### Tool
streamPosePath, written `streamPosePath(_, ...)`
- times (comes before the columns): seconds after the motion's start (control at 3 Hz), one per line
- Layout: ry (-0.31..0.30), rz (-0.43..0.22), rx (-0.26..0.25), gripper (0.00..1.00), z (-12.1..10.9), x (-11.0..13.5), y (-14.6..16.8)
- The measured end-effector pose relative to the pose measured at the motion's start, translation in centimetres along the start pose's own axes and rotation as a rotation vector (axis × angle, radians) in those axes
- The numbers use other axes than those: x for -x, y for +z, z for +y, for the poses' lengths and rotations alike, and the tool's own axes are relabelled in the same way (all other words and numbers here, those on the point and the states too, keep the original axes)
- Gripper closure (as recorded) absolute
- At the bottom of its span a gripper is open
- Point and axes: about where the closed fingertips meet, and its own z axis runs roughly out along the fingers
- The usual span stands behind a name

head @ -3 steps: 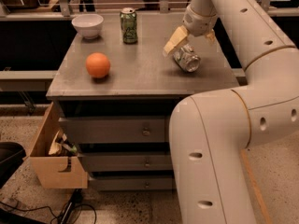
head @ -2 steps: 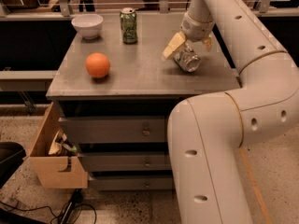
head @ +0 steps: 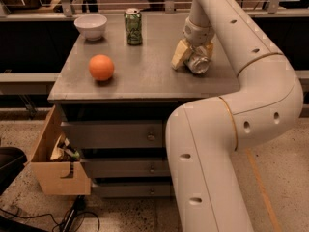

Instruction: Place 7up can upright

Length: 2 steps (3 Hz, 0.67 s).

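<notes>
Camera view: the gripper [head: 192,57] is low over the right side of the grey table [head: 145,79]. Its tan fingers [head: 180,55] are closing around the 7up can [head: 199,65], which is tilted with its shiny top facing near-right. An orange [head: 101,67] lies left, and a green can [head: 133,27] and white bowl [head: 91,26] stand far.

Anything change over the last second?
The arm swung its big lower link left in view, and the wrist eased slightly down. The gripper is closing around the 7up can, still tipped over on the table. Orange, white bowl, green can: unmoved.
</notes>
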Motion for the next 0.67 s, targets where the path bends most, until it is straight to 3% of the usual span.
streamPosePath(0.33, 0.0, -0.004, -0.002, 0.63, 0.01, 0.08, -0.17)
streamPosePath(0.67, 0.001, -0.004, -0.002, 0.66, 0.01, 0.04, -0.34)
